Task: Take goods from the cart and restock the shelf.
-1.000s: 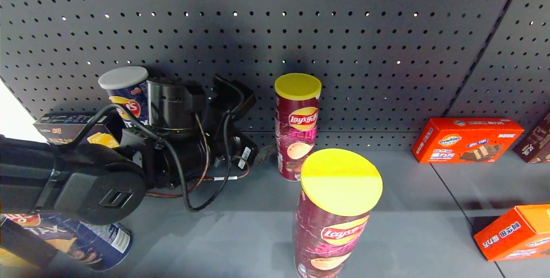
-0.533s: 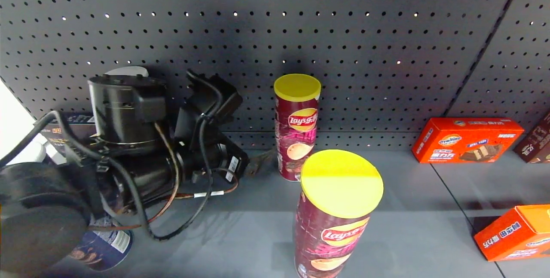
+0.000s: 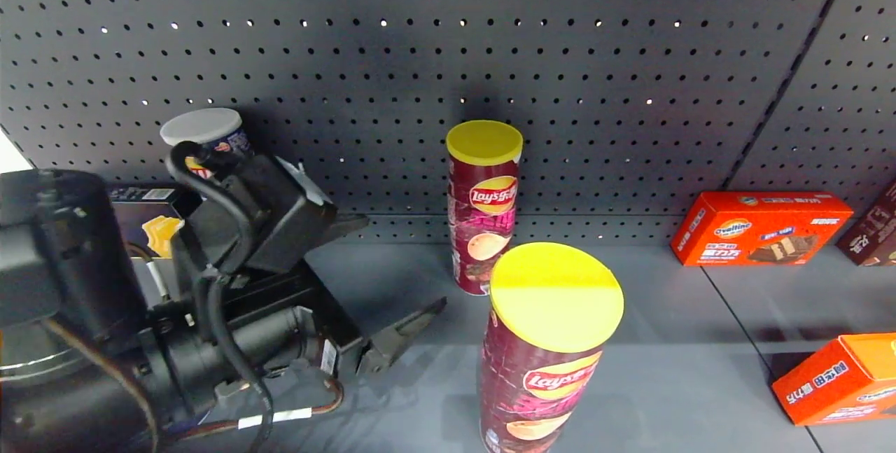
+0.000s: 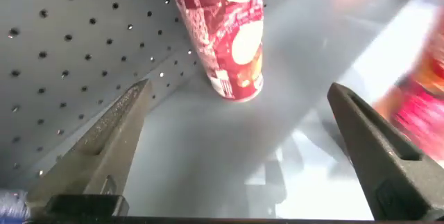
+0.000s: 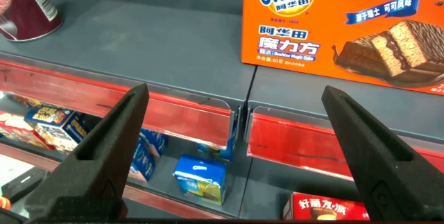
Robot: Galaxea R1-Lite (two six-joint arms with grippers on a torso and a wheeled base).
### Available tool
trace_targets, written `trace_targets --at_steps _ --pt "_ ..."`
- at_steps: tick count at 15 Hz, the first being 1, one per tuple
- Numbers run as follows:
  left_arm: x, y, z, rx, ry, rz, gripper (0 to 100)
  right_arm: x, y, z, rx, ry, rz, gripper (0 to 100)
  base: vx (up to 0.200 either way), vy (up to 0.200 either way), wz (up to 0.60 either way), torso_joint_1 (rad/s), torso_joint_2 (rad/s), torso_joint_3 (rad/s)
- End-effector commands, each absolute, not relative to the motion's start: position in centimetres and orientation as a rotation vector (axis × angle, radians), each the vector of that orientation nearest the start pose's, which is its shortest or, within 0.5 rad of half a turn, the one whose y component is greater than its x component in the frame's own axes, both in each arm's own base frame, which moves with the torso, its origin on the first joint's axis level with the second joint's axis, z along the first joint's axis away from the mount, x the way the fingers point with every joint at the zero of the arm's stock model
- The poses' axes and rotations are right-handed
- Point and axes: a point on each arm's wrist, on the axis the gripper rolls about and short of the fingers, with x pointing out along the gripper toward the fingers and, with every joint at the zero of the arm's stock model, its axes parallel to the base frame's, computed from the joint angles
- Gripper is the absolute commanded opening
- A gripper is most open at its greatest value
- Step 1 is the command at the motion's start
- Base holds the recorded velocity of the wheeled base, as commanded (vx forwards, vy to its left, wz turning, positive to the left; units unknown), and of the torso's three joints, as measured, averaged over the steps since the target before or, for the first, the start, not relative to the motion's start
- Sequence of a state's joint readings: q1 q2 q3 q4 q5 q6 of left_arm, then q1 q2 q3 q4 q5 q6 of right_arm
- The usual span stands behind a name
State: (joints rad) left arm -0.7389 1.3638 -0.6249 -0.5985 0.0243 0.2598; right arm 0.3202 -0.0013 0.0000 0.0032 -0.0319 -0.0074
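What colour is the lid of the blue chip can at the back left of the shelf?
The lid is light grey; the head view shows it best.

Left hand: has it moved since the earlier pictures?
Yes. The left hand has drawn back from the rear red can, leftward and toward the front of the shelf; it is open.

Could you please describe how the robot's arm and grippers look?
The left arm is black, built of round motor housings and a boxy wrist block, with thick black cables looped along it, a thin reddish wire and small white stickers. The left gripper has two long, flat fingers tapering to points. The right gripper has two dark, wedge-shaped fingers with a grainy matte surface.
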Motion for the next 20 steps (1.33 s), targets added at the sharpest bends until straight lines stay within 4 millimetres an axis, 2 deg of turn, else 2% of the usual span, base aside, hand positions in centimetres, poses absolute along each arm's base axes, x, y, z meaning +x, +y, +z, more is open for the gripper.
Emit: trace_targets --at_steps 1,2,4,6,9,11,12,14,15,16,20 --pt "12.8 -12.8 21.8 0.266 -0.002 -0.78 100 -2.1 -0.8 7.5 -0.008 0.002 0.288 100 0.0 0.0 0.0 0.0 0.0 0.0" --pt "11.1 -11.8 20.7 0.256 0.009 -0.81 100 -2.1 -0.8 7.5 -0.008 0.002 0.288 100 0.0 0.0 0.0 0.0 0.0 0.0" --pt "9.3 -9.8 18.9 0.261 0.03 -0.806 100 -2.1 -0.8 7.5 -0.008 0.002 0.288 100 0.0 0.0 0.0 0.0 0.0 0.0" --pt "6.1 -6.6 15.8 0.259 0.038 -0.818 100 -2.1 -0.8 7.5 -0.008 0.002 0.288 100 0.0 0.0 0.0 0.0 0.0 0.0" --pt "4.6 -4.9 14.5 0.241 0.04 -0.808 100 -2.1 -0.8 7.5 -0.008 0.002 0.288 100 0.0 0.0 0.0 0.0 0.0 0.0" --pt "2.5 -1.9 12.9 0.203 0.089 -0.661 100 -2.1 -0.8 7.5 -0.008 0.002 0.288 100 0.0 0.0 0.0 0.0 0.0 0.0" --pt "1.7 -1.1 12.0 0.207 0.116 -0.603 100 -2.1 -0.8 7.5 -0.008 0.002 0.288 100 0.0 0.0 0.0 0.0 0.0 0.0" --pt "1.5 -0.7 9.8 0.213 0.181 -0.483 100 -2.1 -0.8 7.5 -0.008 0.002 0.288 100 0.0 0.0 0.0 0.0 0.0 0.0" --pt "1.5 -0.7 9.8 0.213 0.181 -0.483 100 -2.1 -0.8 7.5 -0.008 0.002 0.288 100 0.0 0.0 0.0 0.0 0.0 0.0" --pt "0.6 -0.2 8.7 0.206 0.232 -0.353 100 -2.1 -0.8 7.5 -0.008 0.002 0.288 100 0.0 0.0 0.0 0.0 0.0 0.0" --pt "-1.2 0.0 7.7 0.138 0.131 -0.159 100 -2.1 -0.8 7.5 -0.008 0.002 0.288 100 0.0 0.0 0.0 0.0 0.0 0.0"
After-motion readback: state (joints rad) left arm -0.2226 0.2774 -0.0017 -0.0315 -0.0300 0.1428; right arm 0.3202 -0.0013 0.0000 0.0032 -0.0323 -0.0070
